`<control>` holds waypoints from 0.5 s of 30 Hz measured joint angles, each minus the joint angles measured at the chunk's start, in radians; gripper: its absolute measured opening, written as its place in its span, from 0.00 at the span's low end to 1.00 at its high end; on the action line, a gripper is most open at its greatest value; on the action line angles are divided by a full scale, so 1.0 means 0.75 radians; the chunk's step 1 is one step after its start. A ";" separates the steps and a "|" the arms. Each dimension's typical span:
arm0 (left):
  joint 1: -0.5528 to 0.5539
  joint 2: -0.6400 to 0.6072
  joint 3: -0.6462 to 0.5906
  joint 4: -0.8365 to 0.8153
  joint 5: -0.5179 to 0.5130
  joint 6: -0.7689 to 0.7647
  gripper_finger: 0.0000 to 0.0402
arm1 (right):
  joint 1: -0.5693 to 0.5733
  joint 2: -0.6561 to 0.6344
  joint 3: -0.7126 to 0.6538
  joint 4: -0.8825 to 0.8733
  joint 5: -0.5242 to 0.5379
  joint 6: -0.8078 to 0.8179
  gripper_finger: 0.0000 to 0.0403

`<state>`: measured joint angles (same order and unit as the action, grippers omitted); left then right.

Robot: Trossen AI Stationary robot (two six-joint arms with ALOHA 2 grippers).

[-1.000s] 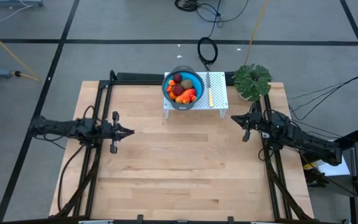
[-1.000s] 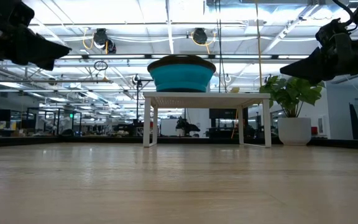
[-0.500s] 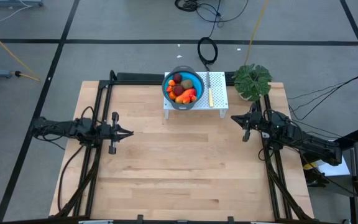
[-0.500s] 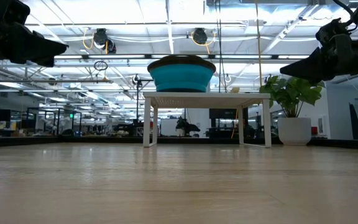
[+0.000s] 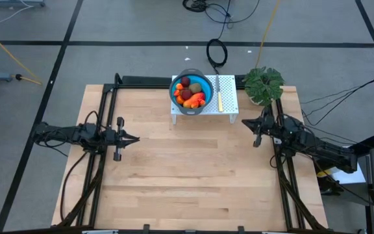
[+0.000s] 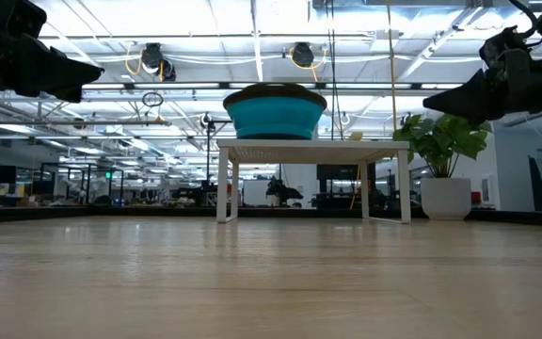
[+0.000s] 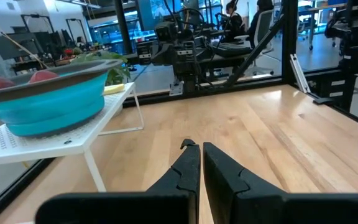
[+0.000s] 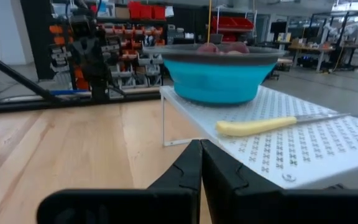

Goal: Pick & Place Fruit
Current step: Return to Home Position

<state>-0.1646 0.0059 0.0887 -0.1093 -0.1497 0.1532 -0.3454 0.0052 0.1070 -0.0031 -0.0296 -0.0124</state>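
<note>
All fruit [image 5: 190, 93] in bowl [image 5: 208, 85], well apart from fingers [image 7: 189, 167]; likely light, stiff, slick: grip across middle. Left gripper [image 5: 136, 138], right gripper [image 5: 243, 122] clenched, empty.

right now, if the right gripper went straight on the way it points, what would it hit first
Probably the front edge of the white shelf: the right gripper points almost along it. Height and depth are unclear, so it might slip just past it over the table.
</note>
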 joint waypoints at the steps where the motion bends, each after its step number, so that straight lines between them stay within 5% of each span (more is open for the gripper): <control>1: 0.000 0.000 0.000 0.000 0.000 0.000 0.05 | 0.000 0.000 0.000 0.018 0.000 0.000 0.01; 15: 0.001 0.001 0.000 0.001 -0.001 -0.001 0.05 | 0.000 0.000 0.003 0.046 0.002 0.000 0.01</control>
<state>-0.1642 0.0063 0.0887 -0.1089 -0.1507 0.1528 -0.3454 0.0051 0.1093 0.0311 -0.0284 -0.0124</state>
